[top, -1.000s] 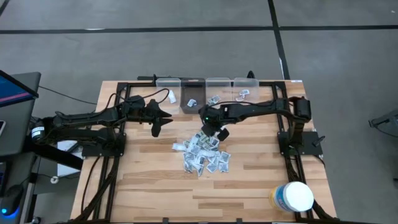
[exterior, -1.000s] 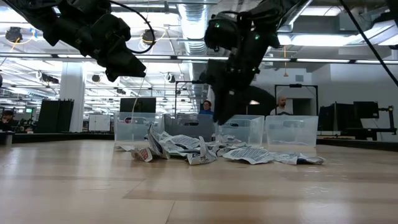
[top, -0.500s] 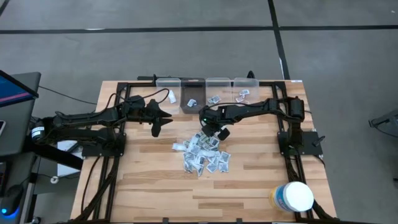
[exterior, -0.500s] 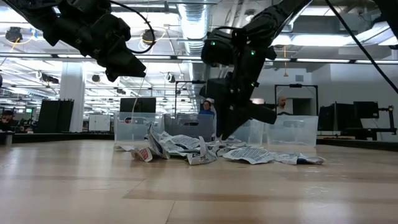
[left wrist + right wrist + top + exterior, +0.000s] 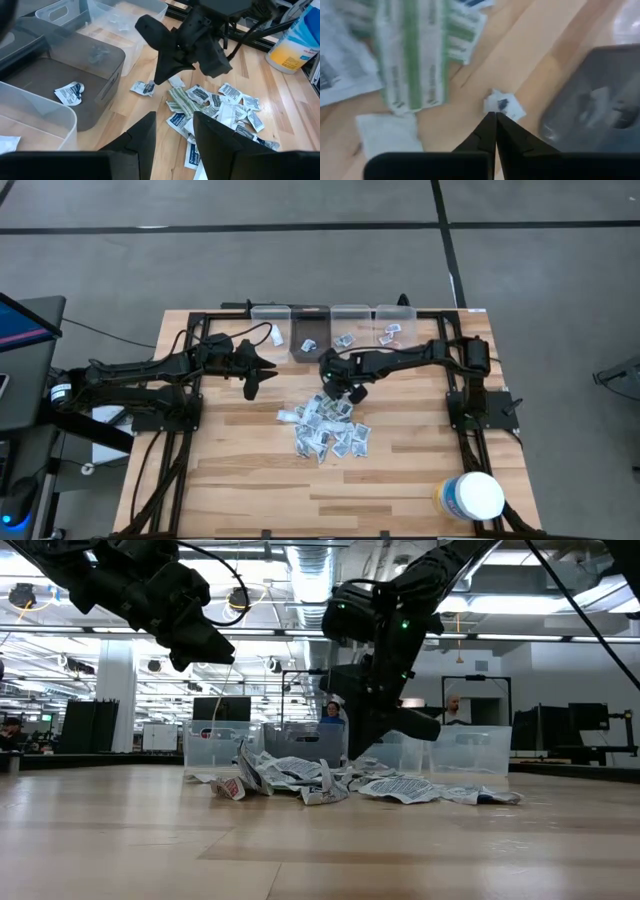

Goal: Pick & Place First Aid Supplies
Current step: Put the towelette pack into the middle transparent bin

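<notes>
Above the far edge of the packet pile [image 5: 325, 427] at the table's [image 5: 240, 480] centre, the right gripper [image 5: 495, 119] hangs with its two fingers pressed together and nothing visibly between them, its tips aimed at a lone small packet [image 5: 502, 104] lying on the wood just beside the dark bin [image 5: 60, 75]. The left gripper [image 5: 172, 131] waits to the side over bare wood, jaws parted and empty. To do this pick well, the right fingers would likely need to part, straddle that single packet and pinch it at one edge, clear of the green-striped strips [image 5: 415, 55] nearby.
</notes>
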